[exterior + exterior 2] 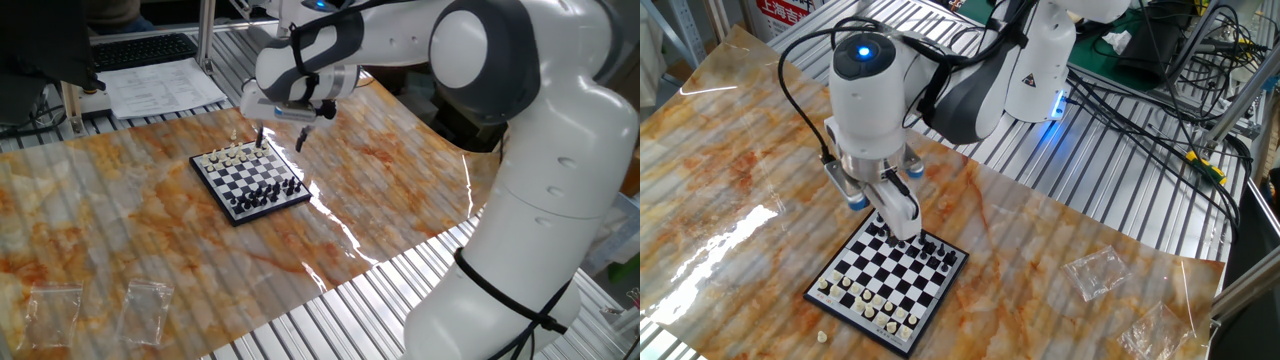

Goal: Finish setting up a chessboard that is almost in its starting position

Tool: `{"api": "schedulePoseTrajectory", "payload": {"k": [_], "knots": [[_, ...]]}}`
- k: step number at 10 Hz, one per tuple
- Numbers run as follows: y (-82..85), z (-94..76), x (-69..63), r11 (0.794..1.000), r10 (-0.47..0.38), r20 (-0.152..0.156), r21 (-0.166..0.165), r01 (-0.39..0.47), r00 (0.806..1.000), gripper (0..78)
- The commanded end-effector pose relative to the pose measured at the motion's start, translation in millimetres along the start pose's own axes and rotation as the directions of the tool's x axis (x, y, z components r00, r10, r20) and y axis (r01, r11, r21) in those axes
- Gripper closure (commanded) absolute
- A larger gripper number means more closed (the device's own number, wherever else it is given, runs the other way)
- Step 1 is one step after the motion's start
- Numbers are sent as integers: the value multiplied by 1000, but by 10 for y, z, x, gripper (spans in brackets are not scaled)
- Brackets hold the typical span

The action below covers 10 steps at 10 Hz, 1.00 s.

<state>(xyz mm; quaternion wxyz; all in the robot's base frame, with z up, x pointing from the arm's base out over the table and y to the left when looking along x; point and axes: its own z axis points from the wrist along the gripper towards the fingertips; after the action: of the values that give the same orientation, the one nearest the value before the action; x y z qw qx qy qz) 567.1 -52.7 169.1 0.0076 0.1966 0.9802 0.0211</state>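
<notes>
Our two-finger gripper (902, 233) hangs over the black row of the small black-and-white checked chessboard (887, 281), mid-table; its fingers are spread, not pinching a piece. Any sideways drift would pass well above the tightly packed neighbouring pieces.

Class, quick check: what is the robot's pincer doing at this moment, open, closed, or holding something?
Pincer: over the black-piece end of the chessboard; it is open, not holding a piece.
</notes>
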Motion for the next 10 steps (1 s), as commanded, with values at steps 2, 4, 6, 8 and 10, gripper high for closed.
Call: {"api": "schedulePoseTrajectory", "payload": {"k": [2, 4, 6, 8, 10], "knots": [[108, 50, -358, 1000, 10, 3, 5, -10, 1000, 1], [146, 91, -512, 1000, 8, 4, 4, -8, 1000, 1], [229, 129, -647, 1000, 20, 7, 7, -20, 1000, 1], [308, 155, -794, 1000, 27, 8, 9, -27, 1000, 1], [360, 154, -919, 1000, 26, 8, 8, -26, 1000, 1]]}}
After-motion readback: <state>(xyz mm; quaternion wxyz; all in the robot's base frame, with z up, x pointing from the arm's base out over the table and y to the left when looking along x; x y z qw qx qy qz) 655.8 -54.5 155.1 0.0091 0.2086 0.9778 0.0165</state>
